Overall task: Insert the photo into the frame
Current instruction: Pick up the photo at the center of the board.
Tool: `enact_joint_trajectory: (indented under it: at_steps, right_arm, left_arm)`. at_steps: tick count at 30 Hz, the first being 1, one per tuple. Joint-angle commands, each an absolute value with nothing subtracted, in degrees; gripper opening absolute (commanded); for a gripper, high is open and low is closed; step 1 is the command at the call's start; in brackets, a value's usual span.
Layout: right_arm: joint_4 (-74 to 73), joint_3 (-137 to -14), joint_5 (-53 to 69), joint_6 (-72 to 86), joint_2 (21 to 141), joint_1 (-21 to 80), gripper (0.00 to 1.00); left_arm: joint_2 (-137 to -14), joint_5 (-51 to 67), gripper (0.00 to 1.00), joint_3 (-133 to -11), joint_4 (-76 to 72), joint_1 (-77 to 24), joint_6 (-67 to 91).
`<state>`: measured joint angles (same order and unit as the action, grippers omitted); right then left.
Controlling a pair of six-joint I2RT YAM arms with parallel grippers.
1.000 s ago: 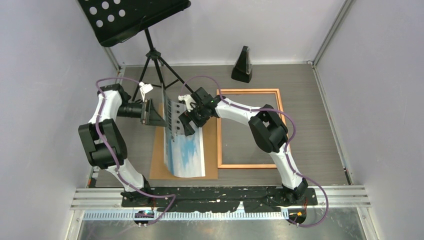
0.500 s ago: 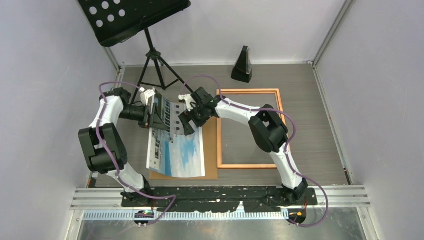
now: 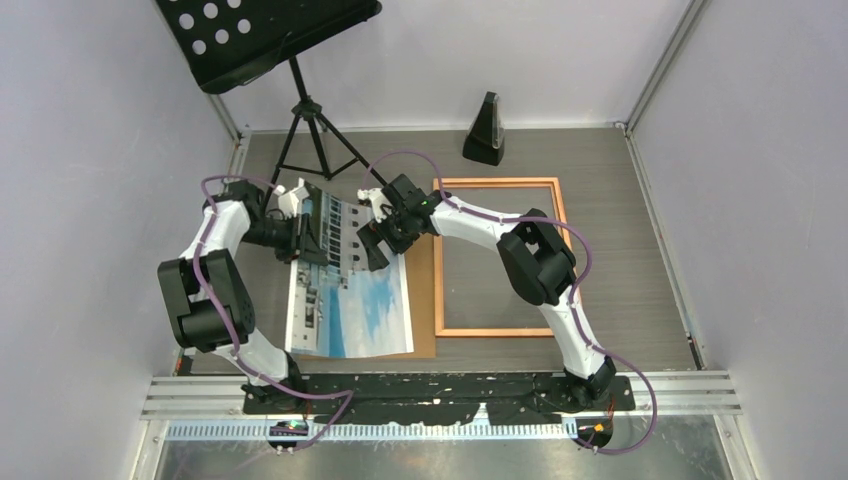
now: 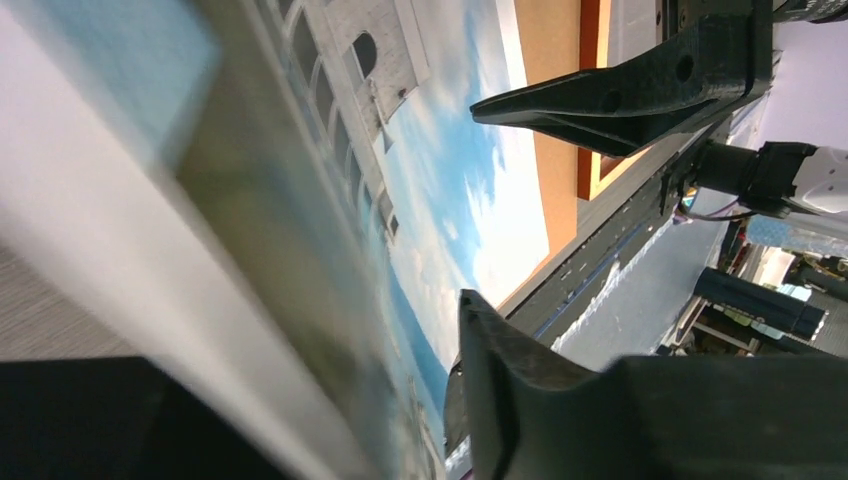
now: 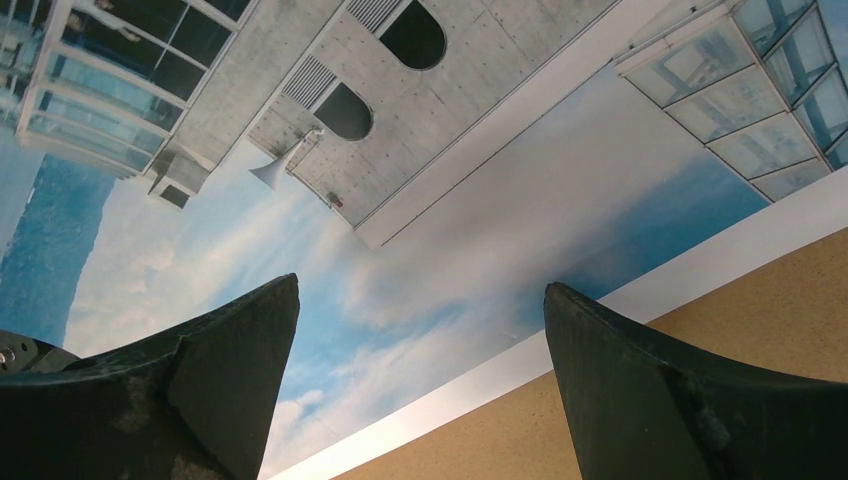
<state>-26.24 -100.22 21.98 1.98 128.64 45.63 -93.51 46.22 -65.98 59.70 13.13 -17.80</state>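
The photo (image 3: 350,300) lies mostly on the brown backing board (image 3: 422,300), left of the middle of the table (image 3: 620,250). Its near end rests flat, while its far end, the part with the white building, curls up off the board. A strip of board shows along its right side and a sliver under its near edge.

My left pincer (image 3: 300,225) is at the raised far-left edge of the print. In the left wrist view my two black fingers (image 4: 620,90) stand somewhat apart with sky and cloud showing between them, and a blurred stretch of the print runs close past the camera. I cannot tell whether I have the paper pinched or not.

My right pincer (image 3: 375,245) hangs over the far-right part of the photo, jaws spread wide and holding nothing. Its own camera shows the building, the sky and the white border between the fingers (image 5: 200,370), with board beyond the border.

The frame (image 3: 500,331) lies flat just to the right of the board, grey table showing through it. Farther back stand a black music stand (image 3: 265,30) on a tripod and a small black wedge (image 3: 485,130).
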Motion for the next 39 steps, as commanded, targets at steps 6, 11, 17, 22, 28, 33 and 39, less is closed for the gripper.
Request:
enact_joint_trajectory:
  at_steps: [6,11,17,22,28,33,39]
  right_arm:
    - [-29.1,-98.1,19.4,3.0,131.1,44.7,1.0]
    - [-29.2,-98.0,19.3,2.9,127.7,42.8,1.0]
    - [-31.1,-98.3,17.9,1.1,119.8,39.9,0.96]
    - [-32.6,-97.6,18.5,1.5,112.2,36.9,0.95]
    - [-29.6,-91.4,25.4,5.0,105.0,32.0,0.95]
    - [-22.1,-82.1,31.2,9.6,100.6,29.9,0.97]
    - [-16.9,-80.2,34.3,13.7,97.2,28.5,0.98]
  left_arm:
    - [-90.4,44.8,0.15,-66.7,58.7,12.9,-15.1]
    - [-89.9,45.7,0.0,-69.7,59.6,12.8,-14.9]
    - [-87.8,50.7,0.0,-73.9,61.5,12.8,-13.9]
    - [-83.6,56.4,0.0,-75.9,63.3,12.8,-13.6]
    - [-79.5,57.6,0.0,-75.7,62.0,12.4,-11.9]
    - [-77.0,59.0,0.0,-77.6,61.1,10.5,-9.4]
    - [-74.1,52.3,0.0,-82.4,58.4,4.9,-2.5]
